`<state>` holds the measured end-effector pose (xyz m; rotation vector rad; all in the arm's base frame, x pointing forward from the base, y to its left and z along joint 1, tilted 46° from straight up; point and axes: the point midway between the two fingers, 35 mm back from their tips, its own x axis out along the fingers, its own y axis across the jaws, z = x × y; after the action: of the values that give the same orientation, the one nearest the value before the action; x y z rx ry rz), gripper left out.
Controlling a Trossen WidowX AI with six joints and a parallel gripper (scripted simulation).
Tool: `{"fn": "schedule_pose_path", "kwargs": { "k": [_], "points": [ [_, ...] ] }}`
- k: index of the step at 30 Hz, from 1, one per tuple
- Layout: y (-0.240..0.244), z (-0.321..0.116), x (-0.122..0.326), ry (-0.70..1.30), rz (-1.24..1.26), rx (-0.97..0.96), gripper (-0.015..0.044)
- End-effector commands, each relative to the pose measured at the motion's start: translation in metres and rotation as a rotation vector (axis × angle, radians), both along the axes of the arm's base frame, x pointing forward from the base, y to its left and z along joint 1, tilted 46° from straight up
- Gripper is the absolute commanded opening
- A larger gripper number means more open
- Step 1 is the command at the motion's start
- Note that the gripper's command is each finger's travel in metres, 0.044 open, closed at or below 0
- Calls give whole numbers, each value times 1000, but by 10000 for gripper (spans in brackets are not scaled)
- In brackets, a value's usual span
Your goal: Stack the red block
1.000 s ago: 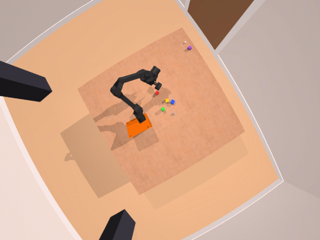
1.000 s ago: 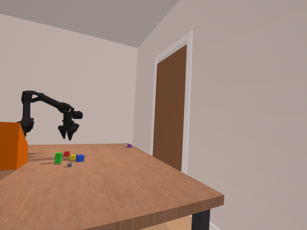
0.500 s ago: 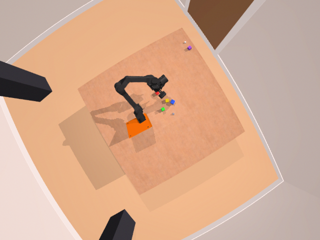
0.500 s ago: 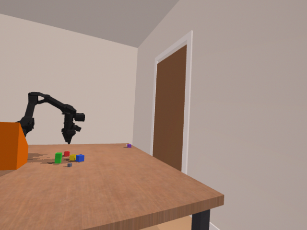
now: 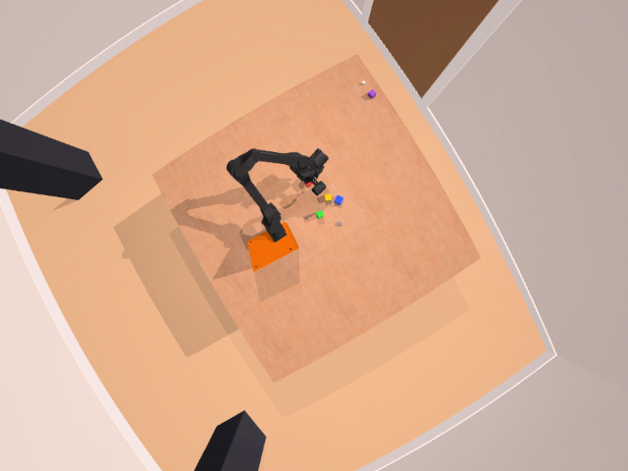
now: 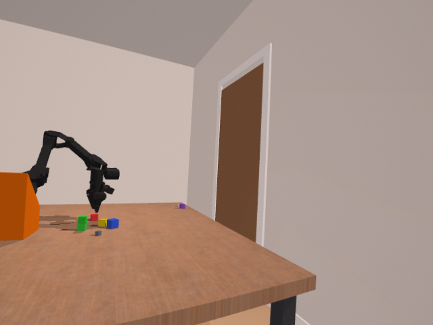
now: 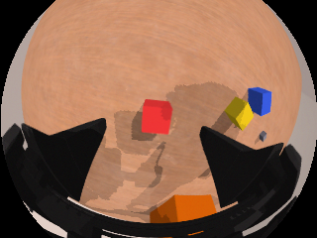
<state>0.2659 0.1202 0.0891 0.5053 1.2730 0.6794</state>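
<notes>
The red block lies on the table. In the wrist view it shows ahead of the gap between my fingers, near its middle. My gripper is wide open and empty, pointing down above the table close to the red block. In the top view the gripper partly hides the block. The green tower stands upright on the table, taller than the other blocks, on the robot base's side of the yellow block. It does not show in the wrist view.
A yellow block lies beside a blue block. A small grey cube lies near the tower. A purple block and a small white piece are at the far corner.
</notes>
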Motion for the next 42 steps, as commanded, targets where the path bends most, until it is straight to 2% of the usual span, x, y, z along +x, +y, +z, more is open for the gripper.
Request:
{"fn": "schedule_pose_path", "kwargs": {
  "k": [1, 22, 41, 42],
  "points": [
    [2, -6, 0, 12, -3, -3, 440],
    [26, -30, 4, 12, -3, 0, 440],
    [27, -30, 4, 12, -3, 0, 440],
    [27, -30, 4, 12, -3, 0, 414]
  ]
}}
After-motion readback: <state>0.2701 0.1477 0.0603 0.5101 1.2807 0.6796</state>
